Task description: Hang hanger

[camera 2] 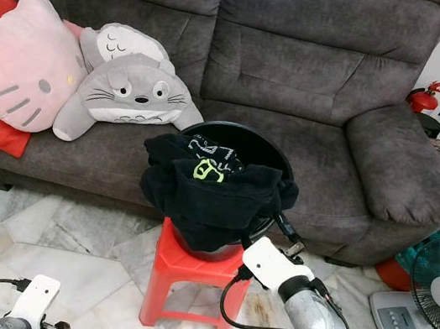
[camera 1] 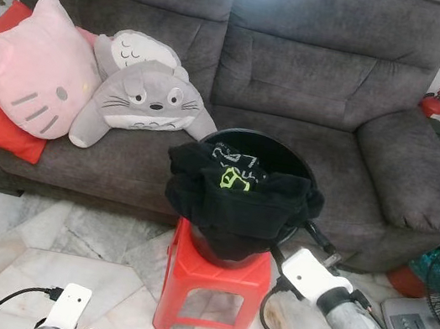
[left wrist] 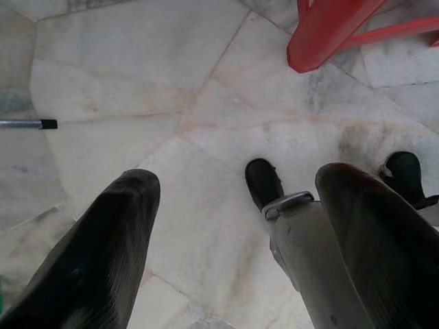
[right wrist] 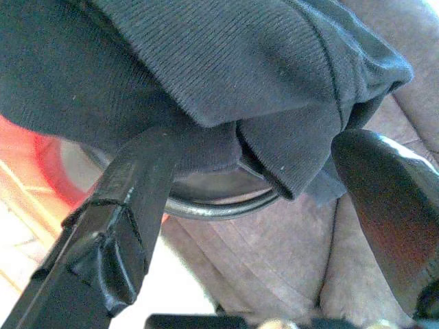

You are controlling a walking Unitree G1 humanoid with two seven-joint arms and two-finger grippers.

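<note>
Low over the marble floor (left wrist: 206,137), my left gripper (left wrist: 233,226) hangs with jaws released. My right gripper (right wrist: 254,205) reaches the near right side of the black basin (camera 1: 290,155) on the red stool (camera 1: 211,287), jaws released around a hanging fold of the black garment (camera 1: 240,198) heaped in it. I cannot make out a hanger. Behind stands the grey sofa (camera 1: 305,69), with cushions (camera 1: 36,68) at its left end.

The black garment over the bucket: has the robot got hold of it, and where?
Not yet. The right hand is open, fingers either side of the black garment's hanging edge. The left hand hangs open over the floor.
</note>
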